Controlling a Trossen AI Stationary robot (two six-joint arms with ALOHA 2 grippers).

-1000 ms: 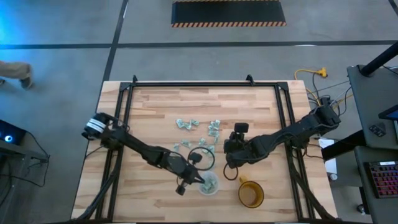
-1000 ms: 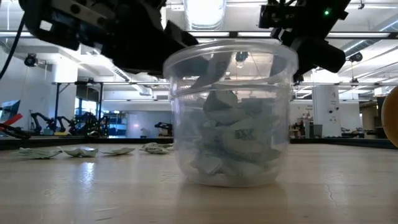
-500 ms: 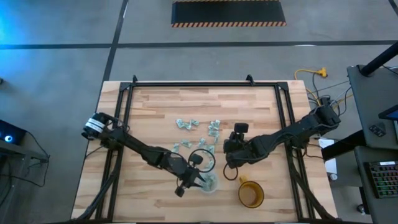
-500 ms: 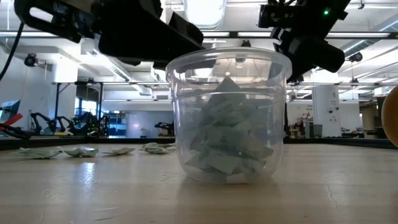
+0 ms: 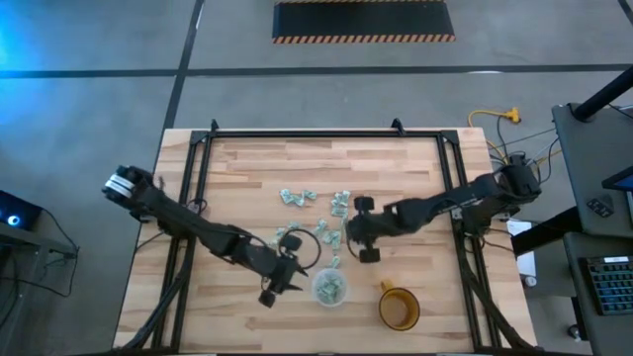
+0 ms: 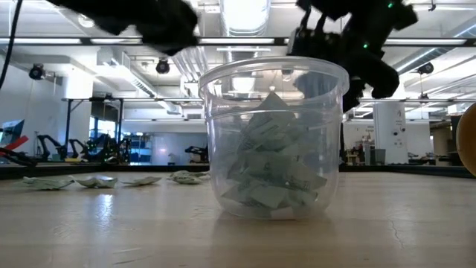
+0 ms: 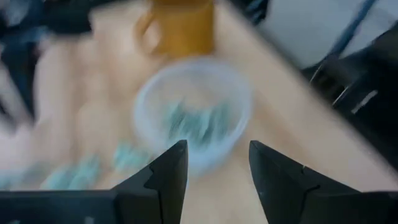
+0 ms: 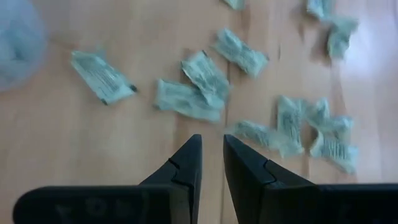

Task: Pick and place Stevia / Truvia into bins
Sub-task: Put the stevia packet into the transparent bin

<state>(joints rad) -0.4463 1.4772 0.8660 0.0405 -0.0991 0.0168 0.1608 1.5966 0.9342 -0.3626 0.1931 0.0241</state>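
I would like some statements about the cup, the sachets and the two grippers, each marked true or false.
1. The clear cup holds sachets. True.
2. The amber mug lies on its side. False: it stands upright, beside the cup.
3. The left gripper has open fingers with nothing between them. True.
4. All sachets are in the cup. False: loose sachets remain on the table.
5. The right gripper hangs above the cup. False: it is above the loose sachets, fingers nearly closed and empty.
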